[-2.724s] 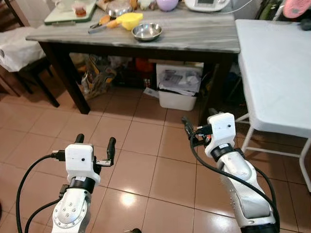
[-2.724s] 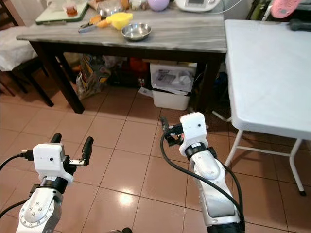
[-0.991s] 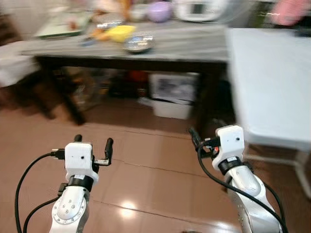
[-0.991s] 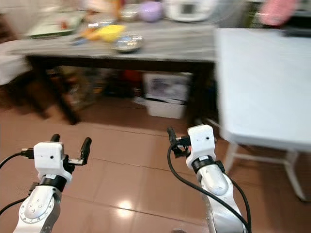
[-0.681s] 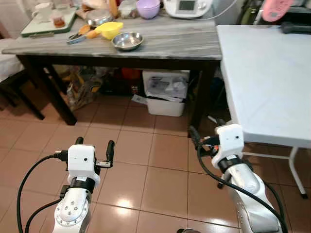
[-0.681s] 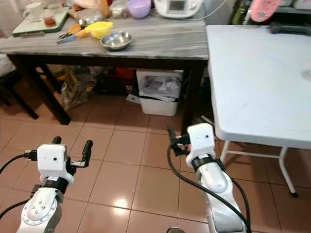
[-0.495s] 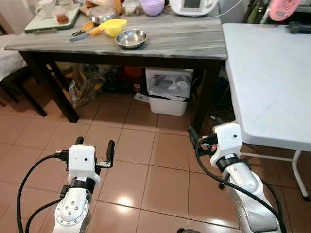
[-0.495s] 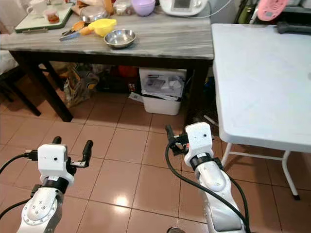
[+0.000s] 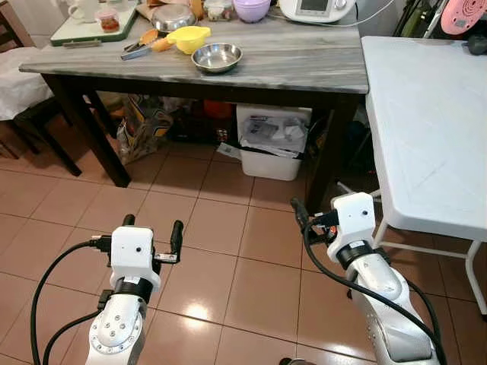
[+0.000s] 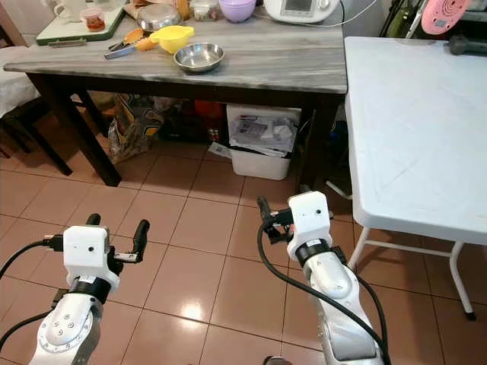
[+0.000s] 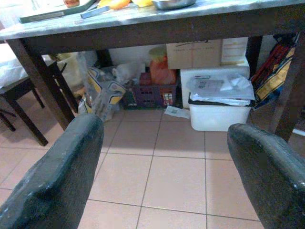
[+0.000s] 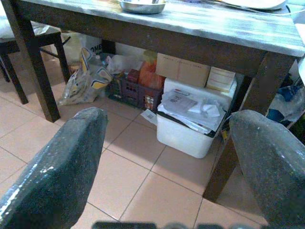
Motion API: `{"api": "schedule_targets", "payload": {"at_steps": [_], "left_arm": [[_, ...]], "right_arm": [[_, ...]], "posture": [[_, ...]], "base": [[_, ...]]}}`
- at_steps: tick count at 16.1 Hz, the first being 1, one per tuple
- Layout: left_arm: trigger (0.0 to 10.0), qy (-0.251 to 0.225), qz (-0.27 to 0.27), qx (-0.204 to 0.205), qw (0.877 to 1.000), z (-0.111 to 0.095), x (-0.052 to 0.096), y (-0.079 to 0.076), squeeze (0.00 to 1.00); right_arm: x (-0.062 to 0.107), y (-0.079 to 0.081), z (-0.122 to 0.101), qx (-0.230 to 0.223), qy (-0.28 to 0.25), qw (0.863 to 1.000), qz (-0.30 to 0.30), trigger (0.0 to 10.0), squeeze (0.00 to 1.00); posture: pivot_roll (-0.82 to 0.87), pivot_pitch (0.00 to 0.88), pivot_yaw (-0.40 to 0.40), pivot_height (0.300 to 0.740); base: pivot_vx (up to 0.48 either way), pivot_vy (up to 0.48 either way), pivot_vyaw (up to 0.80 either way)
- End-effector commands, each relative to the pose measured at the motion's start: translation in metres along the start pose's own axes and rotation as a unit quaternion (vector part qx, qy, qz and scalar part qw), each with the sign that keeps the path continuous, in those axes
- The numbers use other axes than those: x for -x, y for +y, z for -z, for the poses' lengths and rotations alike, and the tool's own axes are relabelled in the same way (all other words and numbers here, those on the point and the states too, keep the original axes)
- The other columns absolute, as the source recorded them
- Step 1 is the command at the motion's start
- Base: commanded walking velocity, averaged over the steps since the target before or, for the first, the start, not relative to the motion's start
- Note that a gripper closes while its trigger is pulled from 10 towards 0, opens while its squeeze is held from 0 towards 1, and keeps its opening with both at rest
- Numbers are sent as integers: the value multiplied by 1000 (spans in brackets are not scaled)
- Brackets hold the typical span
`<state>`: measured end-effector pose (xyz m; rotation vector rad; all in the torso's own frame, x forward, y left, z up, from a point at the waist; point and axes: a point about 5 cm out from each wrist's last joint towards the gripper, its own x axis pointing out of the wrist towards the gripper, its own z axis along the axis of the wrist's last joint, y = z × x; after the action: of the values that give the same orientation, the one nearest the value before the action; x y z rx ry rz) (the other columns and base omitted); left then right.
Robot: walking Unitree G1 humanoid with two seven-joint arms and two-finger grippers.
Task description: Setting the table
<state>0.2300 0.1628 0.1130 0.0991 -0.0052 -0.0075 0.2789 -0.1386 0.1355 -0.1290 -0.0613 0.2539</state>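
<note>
Under the grey-topped table [image 9: 304, 65], a white bin [image 9: 272, 148] stuffed with paper stands on the tiled floor [image 9: 221, 251], near the right leg. A patterned bag [image 9: 148, 125] slumps beside the left leg. Behind them sit what look like 2 cardboard boxes [image 12: 183, 71]. A dark chair [image 9: 27, 99] stands off the table's left end.

Two spread black fingers [image 11: 52, 176] before a dark table [image 11: 143, 28], white bin [image 11: 219, 107] underneath

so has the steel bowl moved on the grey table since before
No. The steel bowl sits beside the yellow bowl near the grey table front edge, as before; the camera shifted.
</note>
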Motion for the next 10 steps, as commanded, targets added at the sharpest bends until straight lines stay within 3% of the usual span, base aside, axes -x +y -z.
{"api": "schedule_targets", "payload": {"at_steps": [1,5,10], "left_arm": [[10000,3,-1,-10,1000,-1,1,2,0],[10000,2,3,-12,1000,-1,0,1,0],[10000,2,13,-10,1000,-1,-1,-1,0]], "right_arm": [[-1,2,-1,-1,-4,1000,-2,10000,0],[-2,2,-1,-1,-4,1000,0,10000,0],[-2,1,0,1,-3,1000,3,10000,0]], "posture": [[-122,159,65,740],[-125,162,74,740],[-127,162,73,740]], "base": [[0,0,0],[0,-67,0],[0,-438,0]]}}
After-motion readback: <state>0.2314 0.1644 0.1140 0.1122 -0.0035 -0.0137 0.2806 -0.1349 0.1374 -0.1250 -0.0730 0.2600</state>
